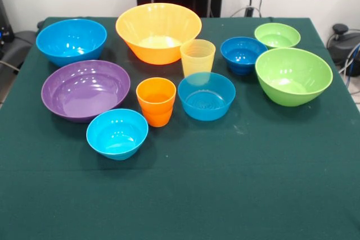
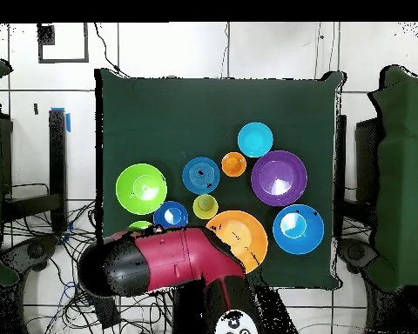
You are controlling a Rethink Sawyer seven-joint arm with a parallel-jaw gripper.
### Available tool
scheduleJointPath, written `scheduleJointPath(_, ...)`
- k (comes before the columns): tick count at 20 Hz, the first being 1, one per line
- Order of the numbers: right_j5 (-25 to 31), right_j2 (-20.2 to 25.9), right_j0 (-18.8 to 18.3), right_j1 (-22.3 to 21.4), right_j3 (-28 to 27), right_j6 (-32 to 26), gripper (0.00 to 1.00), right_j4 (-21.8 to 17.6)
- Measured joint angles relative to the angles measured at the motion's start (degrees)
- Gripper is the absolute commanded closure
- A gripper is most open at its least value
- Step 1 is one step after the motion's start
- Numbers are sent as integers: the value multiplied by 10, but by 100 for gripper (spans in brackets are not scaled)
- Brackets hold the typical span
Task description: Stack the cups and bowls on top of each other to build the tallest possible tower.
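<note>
All the bowls and cups stand apart and upright on the green cloth; nothing is stacked. Along the far side sit a large blue bowl [image 1: 71, 40], a large orange bowl [image 1: 158, 31], a small dark blue bowl [image 1: 243, 54] and a small lime green bowl [image 1: 277, 35]. The pale yellow cup [image 1: 197, 57] and the orange cup [image 1: 156, 100] stand in the middle beside a light blue bowl [image 1: 206, 95]. A purple bowl [image 1: 85, 89], another light blue bowl [image 1: 117, 133] and a large lime green bowl [image 1: 293, 75] flank them. The red arm [image 2: 165, 261] lies folded at the table's edge; its gripper does not show.
In the overhead view the arm overlaps the rim of the orange bowl [image 2: 240, 237] and hides part of the small green bowl [image 2: 140, 226]. The green cloth [image 1: 225, 195] stretches bare toward the camera in the front view. Cables and chairs surround the table.
</note>
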Motion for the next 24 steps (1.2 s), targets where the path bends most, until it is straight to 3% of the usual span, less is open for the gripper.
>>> scheduleJointPath(5,0,0,0,10,0,0,0,-9)
scheduleJointPath(11,-22,-16,13,71,-9,0,0,-80)
scheduleJointPath(18,-133,-48,20,231,-39,0,0,-164)
scheduleJointPath(24,-182,-77,27,338,-70,0,0,-207)
